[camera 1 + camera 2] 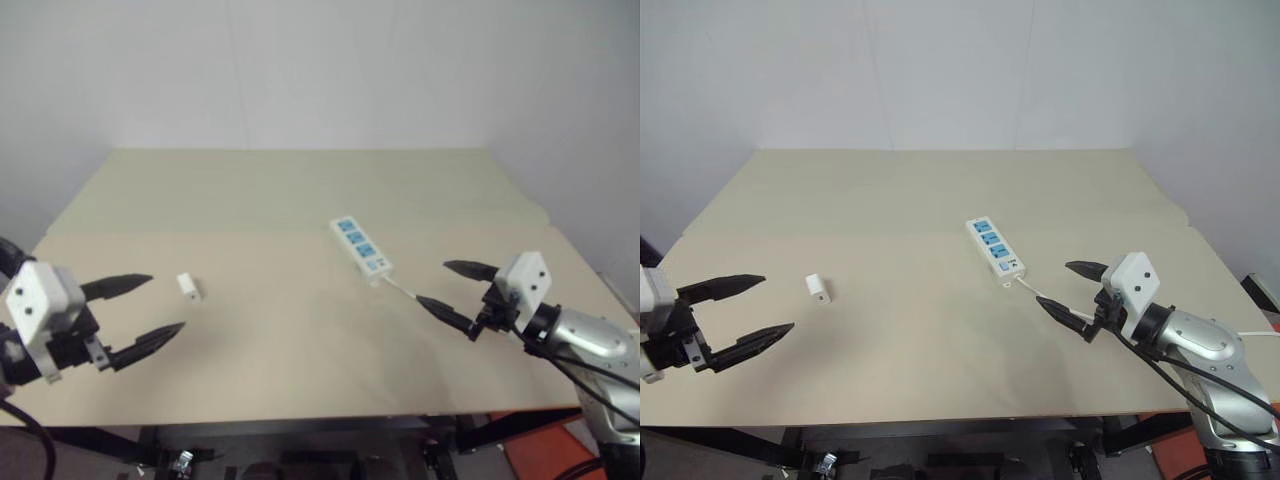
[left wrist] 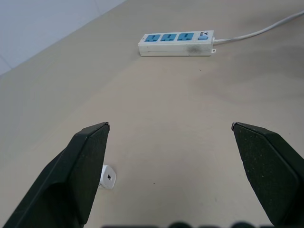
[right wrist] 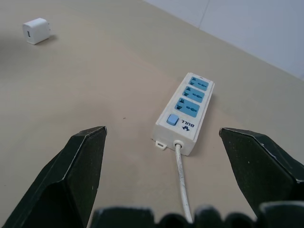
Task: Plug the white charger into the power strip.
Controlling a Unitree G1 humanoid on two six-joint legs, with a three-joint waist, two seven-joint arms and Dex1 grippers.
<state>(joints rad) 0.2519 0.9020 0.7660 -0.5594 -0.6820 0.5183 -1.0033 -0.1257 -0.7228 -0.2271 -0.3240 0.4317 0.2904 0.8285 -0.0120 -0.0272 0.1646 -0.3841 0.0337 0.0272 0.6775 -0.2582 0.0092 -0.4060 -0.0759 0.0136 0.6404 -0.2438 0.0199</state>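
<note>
The white charger (image 1: 189, 286) lies on the beige table (image 1: 300, 200), left of centre. My left gripper (image 1: 150, 308) hovers just left of it, open and empty; in the left wrist view the charger (image 2: 108, 176) peeks out beside one finger. The power strip (image 1: 360, 246), white with three blue socket faces, lies right of centre, its white cord (image 1: 402, 285) running toward my right gripper (image 1: 445, 285). That gripper is open and empty, a short way right of the strip's cord end. The right wrist view shows the strip (image 3: 186, 113) between the jaws and the charger (image 3: 36, 30) far off.
A pale wall (image 1: 320, 70) rises behind the table's far edge. The near table edge (image 1: 300, 418) runs just below both grippers, with dark frame parts under it. An orange object (image 1: 545, 450) sits low at the right.
</note>
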